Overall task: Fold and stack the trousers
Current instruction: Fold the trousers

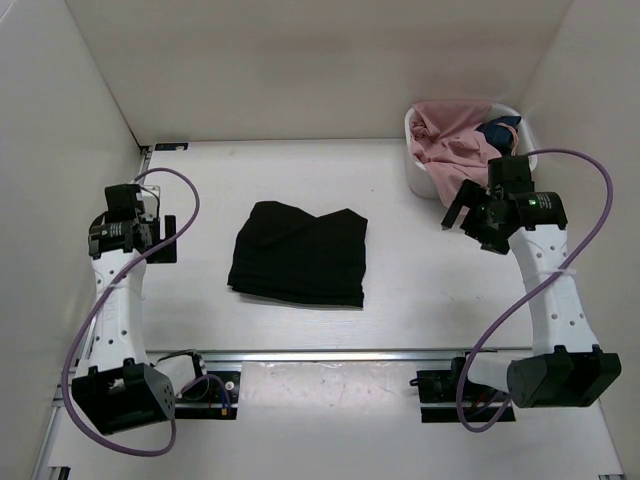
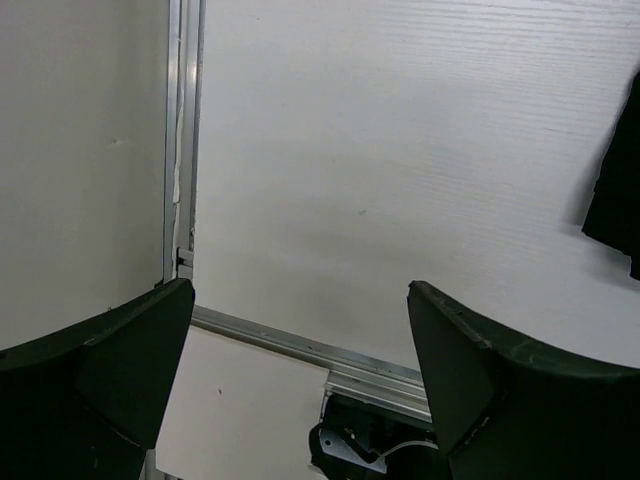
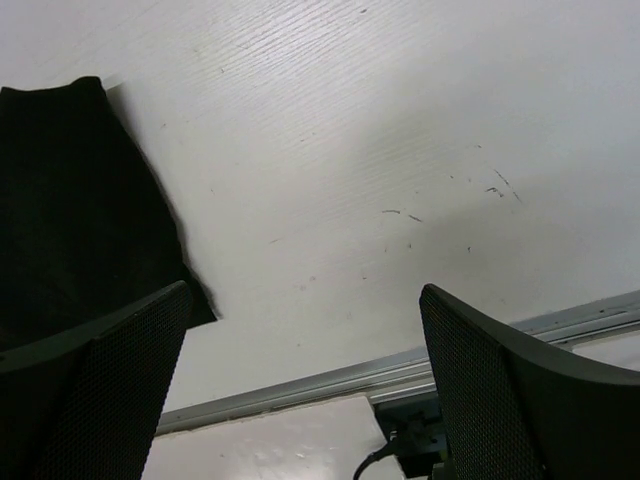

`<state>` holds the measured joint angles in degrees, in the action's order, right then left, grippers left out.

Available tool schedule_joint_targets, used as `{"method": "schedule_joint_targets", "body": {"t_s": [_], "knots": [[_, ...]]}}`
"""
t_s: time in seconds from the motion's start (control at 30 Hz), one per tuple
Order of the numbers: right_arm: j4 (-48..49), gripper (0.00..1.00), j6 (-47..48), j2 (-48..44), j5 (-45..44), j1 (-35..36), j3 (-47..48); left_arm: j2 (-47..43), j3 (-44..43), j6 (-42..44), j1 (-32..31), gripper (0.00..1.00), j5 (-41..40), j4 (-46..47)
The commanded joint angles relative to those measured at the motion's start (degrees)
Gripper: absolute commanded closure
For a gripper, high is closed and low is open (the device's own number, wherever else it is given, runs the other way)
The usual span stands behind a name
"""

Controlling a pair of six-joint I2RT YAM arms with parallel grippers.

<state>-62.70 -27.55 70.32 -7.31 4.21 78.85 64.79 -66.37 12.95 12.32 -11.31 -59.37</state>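
The black trousers (image 1: pixel 298 254) lie folded into a compact rectangle in the middle of the white table. A corner of them shows at the left of the right wrist view (image 3: pixel 80 210) and a sliver at the right edge of the left wrist view (image 2: pixel 618 190). My left gripper (image 1: pixel 160 235) is open and empty, raised over the table's left side, well apart from the trousers. My right gripper (image 1: pixel 462 215) is open and empty, raised at the right, in front of the basket. Both wrist views show wide-spread fingers (image 2: pixel 470 370) (image 3: pixel 500 390) with bare table between them.
A white basket (image 1: pixel 418 170) at the back right holds a pink garment (image 1: pixel 450 140) and a dark blue cloth (image 1: pixel 498 130). White walls enclose the table on the left, back and right. A metal rail (image 1: pixel 330 353) runs along the near edge by the arm bases.
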Motion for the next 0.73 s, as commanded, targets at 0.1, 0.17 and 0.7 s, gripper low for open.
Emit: {"method": "schedule_joint_targets", "body": {"t_s": [0.1,0.17,0.7], "knots": [[-2.52,0.01,2.94,-2.29,-1.91,-0.52,4.74,-2.39,-2.27,0.58,2.19,0.00,-0.64,-0.30],[-2.52,0.01,2.94,-2.99,-1.92,-0.52,4.74,-2.39,-2.27,1.11,2.71,0.00,-0.64,-0.30],[-0.85,0.01,3.47,-8.53,-3.59,-0.52,1.14,-2.39,-1.57,1.64,2.71,0.00,0.50,-0.83]]}}
